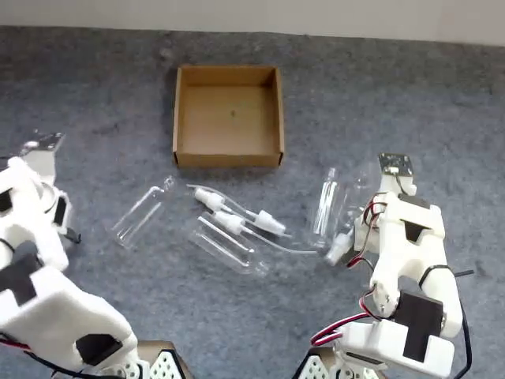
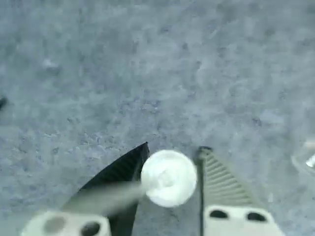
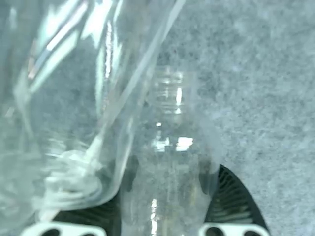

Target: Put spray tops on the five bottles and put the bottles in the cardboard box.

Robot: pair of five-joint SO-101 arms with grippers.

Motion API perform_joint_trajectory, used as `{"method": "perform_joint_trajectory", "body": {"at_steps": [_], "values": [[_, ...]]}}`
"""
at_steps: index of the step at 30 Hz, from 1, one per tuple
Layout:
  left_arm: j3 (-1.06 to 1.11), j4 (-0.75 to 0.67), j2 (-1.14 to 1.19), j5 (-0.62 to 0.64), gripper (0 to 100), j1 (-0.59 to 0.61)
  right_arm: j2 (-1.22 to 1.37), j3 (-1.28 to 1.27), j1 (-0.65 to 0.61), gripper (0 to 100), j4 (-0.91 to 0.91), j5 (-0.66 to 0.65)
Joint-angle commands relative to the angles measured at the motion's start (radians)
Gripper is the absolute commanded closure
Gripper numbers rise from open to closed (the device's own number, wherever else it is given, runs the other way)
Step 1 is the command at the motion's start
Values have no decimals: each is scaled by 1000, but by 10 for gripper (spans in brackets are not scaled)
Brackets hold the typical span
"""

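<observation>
Clear plastic bottle (image 3: 167, 147), clamped by its body in the right pincer (image 3: 170, 189), appears light, slick, crushable; left pincer (image 2: 174, 147) grips a spray top (image 2: 169, 178).

We had the high camera looking down over the whole worktop (image 1: 410, 103). Wrist cameras sat just behind the left gripper (image 2: 174, 147) and right gripper (image 3: 167, 196), close to the worktop; right and high views shared clear bottles (image 1: 323, 204).

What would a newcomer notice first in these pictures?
The empty cardboard box stands out at the far middle of the grey surface, with clear bottles and white spray tops lying loose in front of it. At the right, the right end effector holds a clear bottle; at the left, the left end effector grips a white round cap.
</observation>
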State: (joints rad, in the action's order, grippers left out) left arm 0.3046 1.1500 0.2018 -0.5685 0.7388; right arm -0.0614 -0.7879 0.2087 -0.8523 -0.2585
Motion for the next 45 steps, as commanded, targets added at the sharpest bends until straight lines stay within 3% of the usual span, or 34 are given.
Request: {"method": "perform_joint_trajectory", "body": {"at_steps": [1, 8, 19, 21, 23, 26, 28, 30, 39, 41, 45], "values": [[-163, -9, 90, 51, 857, 81, 21, -5, -44, 896, 48, 11], [-410, 20, 140, 52, 895, 159, 21, -5, -44, 896, 48, 11], [-570, 178, 140, 9, 899, 137, 21, -5, -44, 896, 48, 8], [-570, 176, 140, -216, 945, 131, 21, -5, -44, 896, 48, 8], [-568, 175, 140, -526, 999, 131, 21, -5, -44, 896, 48, 6], [-567, 169, 145, -927, 977, 193, 21, -5, -44, 896, 48, 6], [-562, 144, 148, -1106, 968, 237, 21, -5, -42, 896, 48, 6], [-558, 120, 151, -1189, 967, 260, 21, -5, -41, 896, 48, 6], [-260, 35, 142, -1180, 972, 262, 21, -5, -41, 896, 48, 6], [-214, 29, 140, -1085, 972, 232, 21, -5, -41, 896, 48, 6], [-199, 11, 140, -726, 972, 159, 21, -5, -42, 896, 48, 6]]}}
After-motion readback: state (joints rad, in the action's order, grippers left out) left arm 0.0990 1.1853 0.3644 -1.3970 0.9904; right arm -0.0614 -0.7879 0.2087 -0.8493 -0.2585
